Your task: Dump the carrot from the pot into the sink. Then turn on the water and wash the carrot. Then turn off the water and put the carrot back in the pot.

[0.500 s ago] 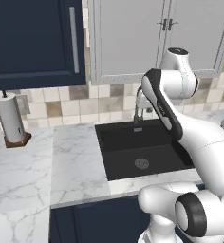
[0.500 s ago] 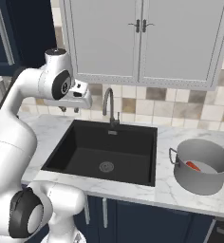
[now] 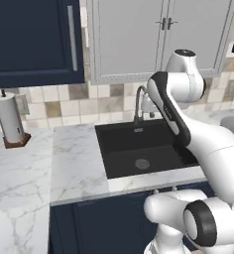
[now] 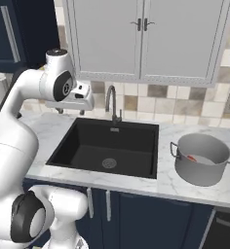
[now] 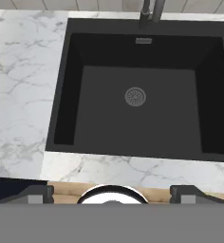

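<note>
Currently the gripper [image 4: 68, 111] hangs wide apart, holding nothing.

base views flank sink [image 4: 105, 146], hand overhead

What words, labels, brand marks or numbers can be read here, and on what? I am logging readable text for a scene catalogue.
None: no readable text shows in any view.
The pot, the sink, the faucet and the cabinet doors bear no lettering.
The small plate on the sink's back wall is plain grey, too small to show any mark.
The paper towel roll is blank.
</note>
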Tool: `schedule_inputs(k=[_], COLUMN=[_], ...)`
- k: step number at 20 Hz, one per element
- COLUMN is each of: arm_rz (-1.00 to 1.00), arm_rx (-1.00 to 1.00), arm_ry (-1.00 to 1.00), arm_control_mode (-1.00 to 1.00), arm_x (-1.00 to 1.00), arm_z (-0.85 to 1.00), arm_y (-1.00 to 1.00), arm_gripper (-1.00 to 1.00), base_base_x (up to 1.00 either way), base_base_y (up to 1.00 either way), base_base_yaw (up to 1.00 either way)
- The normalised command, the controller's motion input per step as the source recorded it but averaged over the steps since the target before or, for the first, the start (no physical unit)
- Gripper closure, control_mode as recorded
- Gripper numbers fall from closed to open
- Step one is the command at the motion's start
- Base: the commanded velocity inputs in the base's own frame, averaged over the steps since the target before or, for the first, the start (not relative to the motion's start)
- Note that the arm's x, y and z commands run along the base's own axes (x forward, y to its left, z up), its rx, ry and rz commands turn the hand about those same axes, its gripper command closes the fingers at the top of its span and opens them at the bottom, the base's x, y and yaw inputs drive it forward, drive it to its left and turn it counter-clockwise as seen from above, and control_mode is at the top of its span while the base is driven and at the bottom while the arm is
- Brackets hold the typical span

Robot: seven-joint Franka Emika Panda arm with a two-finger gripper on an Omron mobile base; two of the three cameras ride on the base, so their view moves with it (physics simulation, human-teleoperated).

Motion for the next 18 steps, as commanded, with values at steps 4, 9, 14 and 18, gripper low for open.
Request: schedule_inputs(k=[4,9,14,18], arm_rz=[0.00,0.00,0.00,0.00], arm_rx=[0.00,0.00,0.00,0.00], arm_ry=[0.00,0.00,0.00,0.00], arm_control_mode=[1.00,1.00,1.00,1.00], arm_x=[0.00,0.00,0.00,0.00], arm_z=[0.00,0.00,0.00,0.00], arm_y=[0.00,0.00,0.00,0.00], arm_gripper=[-1.00,-1.00,-1.00,-1.00], base_base_x=[-0.20,0.09,0.32,0.46], base_base_y=[-0.54,-0.63,-0.50,-0.30], base_base_yaw=[-0.06,-0.02,0.00,0.00])
